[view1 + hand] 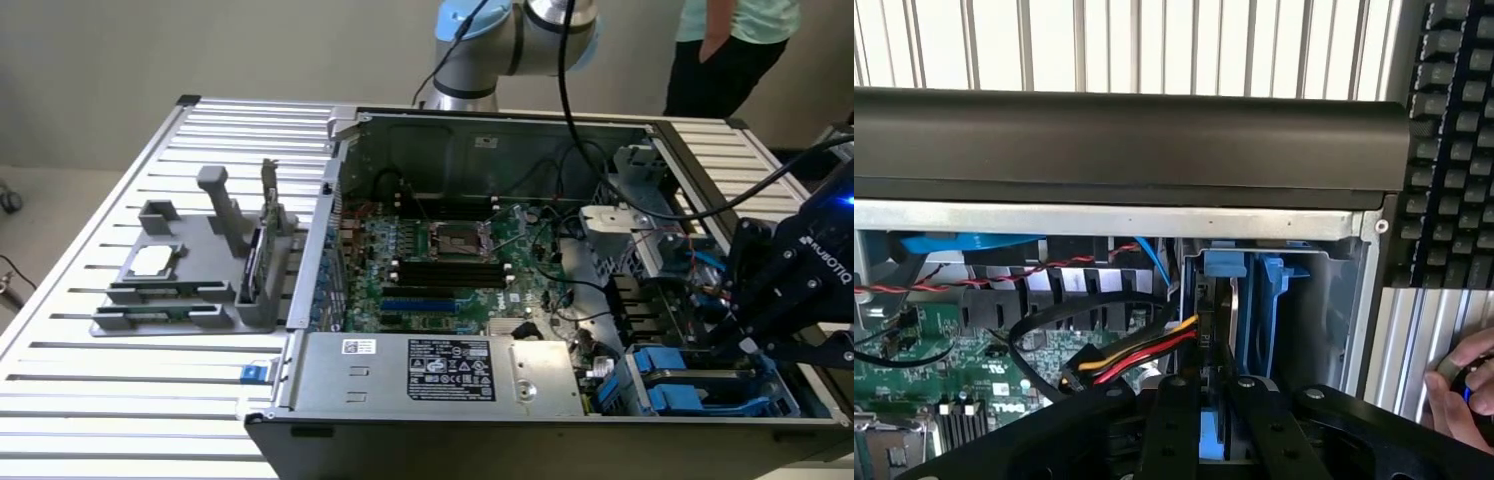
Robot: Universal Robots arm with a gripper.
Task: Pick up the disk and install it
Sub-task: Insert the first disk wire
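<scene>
In the wrist view the gripper (1212, 400) stood nearest, its black fingers (1176, 420) drawn narrow around the edge of the disk (1234, 320), which sat upright in the drive bay with its blue caddy (1266, 305) showing beside a red, yellow and black cable (1139, 360). A person's hand (1464, 395) rested near a keyboard (1449, 130). In the exterior view the gripper (767, 335) hung over the blue bays (681, 380) at the exterior view's right of the open computer case (441, 410), beyond the silver power supply (434, 370) and the motherboard (441, 265).
</scene>
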